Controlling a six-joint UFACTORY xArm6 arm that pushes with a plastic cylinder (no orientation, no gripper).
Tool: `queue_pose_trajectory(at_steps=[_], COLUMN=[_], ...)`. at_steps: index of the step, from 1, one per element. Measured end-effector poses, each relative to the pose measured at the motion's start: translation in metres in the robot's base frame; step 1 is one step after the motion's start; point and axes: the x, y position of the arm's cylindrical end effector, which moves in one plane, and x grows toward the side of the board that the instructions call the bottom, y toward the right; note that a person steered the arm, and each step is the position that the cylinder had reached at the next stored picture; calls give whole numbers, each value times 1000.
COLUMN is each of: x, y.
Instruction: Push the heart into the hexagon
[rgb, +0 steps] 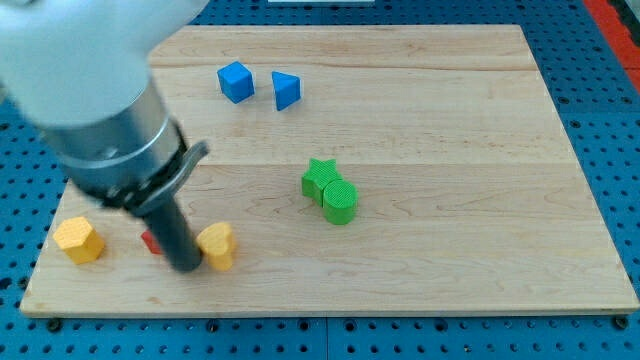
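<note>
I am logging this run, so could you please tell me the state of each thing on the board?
my tip: down on the board, touching the yellow heart's left side
yellow heart: flat, apart from the hexagon
yellow hexagon: flat, alone
red block: mostly hidden behind the rod
green star: touching the green cylinder
blue cube: apart from the blue triangle

red block (150, 242) between yellow heart (218, 246) and yellow hexagon (79, 240)

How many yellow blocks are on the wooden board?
2: a yellow hexagon block at the view's bottom left, and a yellow heart block right of my tip. A red block is partly hidden.
</note>
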Motion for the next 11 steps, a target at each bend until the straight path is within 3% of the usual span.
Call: queue_pose_trajectory(at_steps=[1, 2, 3, 4, 5, 6, 7, 8, 9, 11], x=[-35, -14, -31, -53, -45, -47, -21, -10, -28, -20], y=[1, 5, -48, -62, -46, 44, 122, 68, -10, 50])
